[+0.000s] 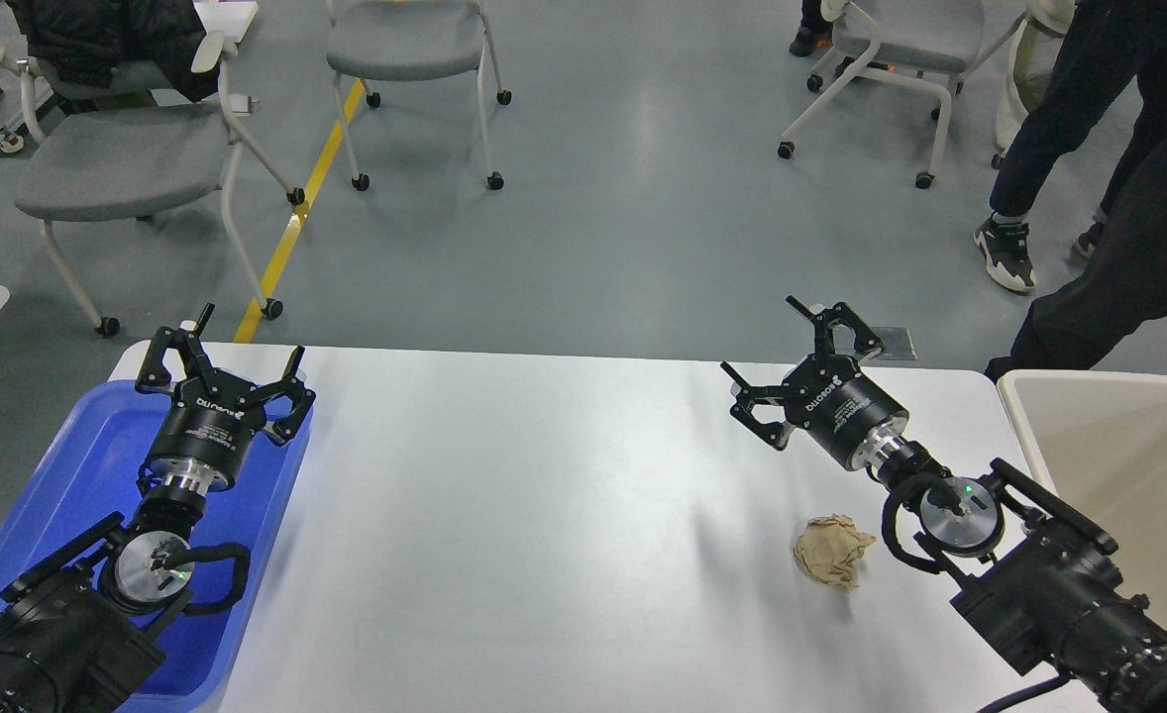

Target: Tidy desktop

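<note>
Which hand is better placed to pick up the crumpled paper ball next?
Probably the right hand. It is open above the desktop, and the crumpled paper ball lies beside its arm, with the beige bin on that side. The left hand, also open, is over the blue tray.

Tabletop (pixel 544 515): fills the near half of the view, floor beyond its far edge.
Tray (pixel 98 465): on the tabletop's left end, reaching its far left corner.
Bin (pixel 1118 446): at the tabletop's right end; whether it rests on the top or stands beside it cannot be told.
Crumpled paper (pixel 831 555): on the tabletop, right of centre, left of the bin, near side.
Left gripper (pixel 225 364): above the tray's far right part.
Right gripper (pixel 792 361): above the tabletop's far right area, farther than the paper.
Chairs (pixel 118 158): on the floor, far left and far right.
Standing people (pixel 1118 178): far right, beyond the bin.
</note>
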Controlling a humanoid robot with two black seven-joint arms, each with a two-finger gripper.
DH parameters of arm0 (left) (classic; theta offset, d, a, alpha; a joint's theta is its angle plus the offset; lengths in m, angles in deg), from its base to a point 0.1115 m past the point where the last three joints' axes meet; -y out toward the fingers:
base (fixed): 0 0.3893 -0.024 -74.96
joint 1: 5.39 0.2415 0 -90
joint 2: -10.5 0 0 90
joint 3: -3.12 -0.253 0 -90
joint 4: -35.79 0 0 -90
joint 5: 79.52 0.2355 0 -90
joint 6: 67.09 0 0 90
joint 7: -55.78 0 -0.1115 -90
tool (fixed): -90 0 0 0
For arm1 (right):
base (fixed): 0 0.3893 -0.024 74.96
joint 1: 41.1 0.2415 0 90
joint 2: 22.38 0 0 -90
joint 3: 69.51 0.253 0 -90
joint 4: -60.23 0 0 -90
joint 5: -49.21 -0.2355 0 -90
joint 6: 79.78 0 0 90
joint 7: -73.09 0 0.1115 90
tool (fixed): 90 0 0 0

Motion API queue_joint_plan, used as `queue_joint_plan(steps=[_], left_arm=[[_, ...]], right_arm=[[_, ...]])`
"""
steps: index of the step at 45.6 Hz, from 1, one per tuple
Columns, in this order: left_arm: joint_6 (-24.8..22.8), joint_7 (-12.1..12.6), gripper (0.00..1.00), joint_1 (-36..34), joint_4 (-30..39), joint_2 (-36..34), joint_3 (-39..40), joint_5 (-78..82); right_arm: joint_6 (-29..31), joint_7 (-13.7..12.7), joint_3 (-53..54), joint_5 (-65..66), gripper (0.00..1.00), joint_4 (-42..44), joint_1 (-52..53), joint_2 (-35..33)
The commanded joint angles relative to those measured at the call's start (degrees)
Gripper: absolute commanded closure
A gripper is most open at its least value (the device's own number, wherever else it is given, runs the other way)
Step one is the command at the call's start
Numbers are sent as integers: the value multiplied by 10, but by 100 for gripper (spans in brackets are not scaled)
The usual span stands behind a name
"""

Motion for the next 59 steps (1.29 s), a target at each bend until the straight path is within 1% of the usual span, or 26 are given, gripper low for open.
queue_joint_plan(steps=[1,8,12,21,31,32,33,36,41,50,51,59], left_arm=[[0,0,0,0,0,0,-1,0],[0,0,0,0,0,0,-1,0],[0,0,0,0,0,0,-1,0],[0,0,0,0,0,0,-1,0],[0,0,0,0,0,0,-1,0],[0,0,0,0,-1,0,-1,0],[0,0,0,0,0,0,-1,0],[0,0,0,0,-1,0,-1,0],[0,0,0,0,0,0,-1,0],[0,0,0,0,-1,0,-1,0],[0,0,0,0,0,0,-1,0],[-1,0,0,0,0,0,-1,0]], right_arm=[[1,0,-1,7,0,-7,-3,0],[1,-1,0,17,0,-12,-3,-5],[1,-1,0,18,0,-32,-3,-20],[-7,-2,-1,63,0,-112,-3,-87],[-13,-7,0,97,0,-157,30,-177],[-13,-9,0,97,0,-161,32,-187],[-11,-21,-1,101,0,-179,37,-219],[-11,-40,-3,105,0,-202,47,-254],[-8,-42,-7,124,0,-217,65,-293],[-1,-42,-14,249,0,-237,89,-345],[-1,-41,-20,286,0,-247,91,-356],[0,-38,-56,415,0,-331,88,-411]])
